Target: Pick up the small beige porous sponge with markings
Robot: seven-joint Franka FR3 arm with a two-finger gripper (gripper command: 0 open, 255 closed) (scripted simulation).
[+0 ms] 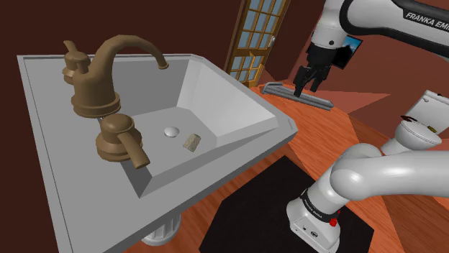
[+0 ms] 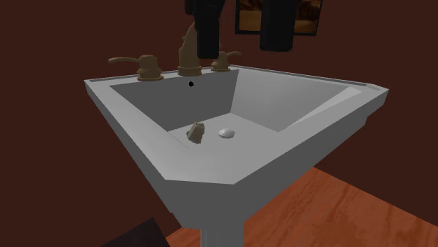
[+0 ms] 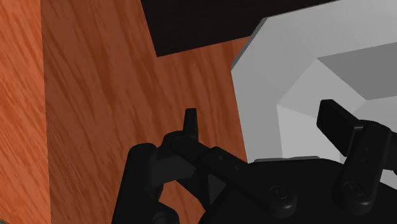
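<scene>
In the shoulder view, the brown faucet (image 1: 108, 72) stands with its two handles on the left rim of the grey pedestal sink (image 1: 237, 147), its spout arching out over the basin. The basin's walls slope steeply down from a broad, flat rim to a small level bottom, so the opening is wide at the top and narrow below. On that bottom lies the drain (image 1: 170, 131). Just right of it, not touching it, lies the small beige sponge (image 1: 191, 142), close to the foot of one sloping wall. In the second exterior view the sponge (image 2: 196, 132) sits left of the drain (image 2: 226, 132), tilted where wall and bottom meet.

Past the sink's right rim and its pointed corner, the orange wood floor (image 1: 324, 136) spreads out, with a black mat (image 1: 252, 208) under the stand (image 1: 316, 219). The fingers (image 1: 301, 83) hang high over that floor, outside the rim and well apart from the sponge. In the wrist view the fingers (image 3: 340, 124) are spread and grip nothing, one over the sink's edge, the other over the wood floor.

Behind them a flat grey bar (image 1: 316, 102) lies on the floor, and a door with glass panes (image 1: 259, 36) stands farther off. At the far right is a white toilet (image 1: 421, 126).
</scene>
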